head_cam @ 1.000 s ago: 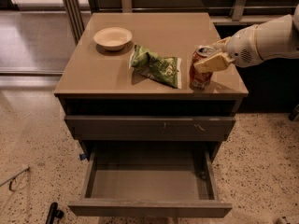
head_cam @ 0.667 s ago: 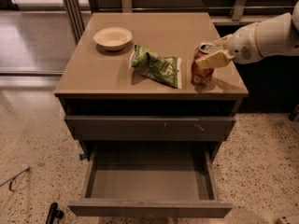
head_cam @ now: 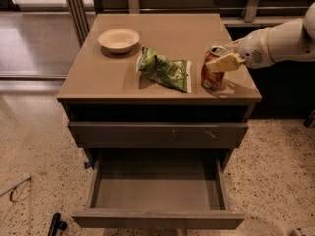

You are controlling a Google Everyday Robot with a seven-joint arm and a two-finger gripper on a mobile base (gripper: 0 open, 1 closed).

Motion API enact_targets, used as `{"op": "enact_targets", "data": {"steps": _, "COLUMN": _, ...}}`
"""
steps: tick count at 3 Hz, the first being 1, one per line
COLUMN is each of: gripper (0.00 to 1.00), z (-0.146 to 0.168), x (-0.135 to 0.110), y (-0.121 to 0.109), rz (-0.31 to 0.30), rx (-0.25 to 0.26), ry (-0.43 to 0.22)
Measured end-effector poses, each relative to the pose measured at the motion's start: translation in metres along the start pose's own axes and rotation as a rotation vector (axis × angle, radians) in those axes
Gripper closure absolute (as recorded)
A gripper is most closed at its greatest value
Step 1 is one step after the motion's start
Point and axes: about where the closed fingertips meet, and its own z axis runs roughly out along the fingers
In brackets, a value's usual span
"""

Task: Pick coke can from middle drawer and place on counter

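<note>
The red coke can stands upright on the tan counter, near its right front corner. My gripper reaches in from the right on a white arm and sits around the can's upper part, with a tan piece across the can's front. The middle drawer is pulled out below, and its grey floor is bare.
A green chip bag lies just left of the can. A pale bowl sits at the counter's back left. A closed drawer front with pale scratch marks is above the open drawer. Speckled floor surrounds the cabinet.
The gripper has shifted very slightly back at the can's top. The can has moved slightly back on the counter.
</note>
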Motion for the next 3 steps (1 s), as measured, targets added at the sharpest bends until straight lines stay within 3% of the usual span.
{"op": "enact_targets", "data": {"steps": 3, "gripper": 0.35, "z": 0.0001, "x": 0.0000, "y": 0.0000, "rz": 0.000, "rx": 0.000, "ry": 0.000}}
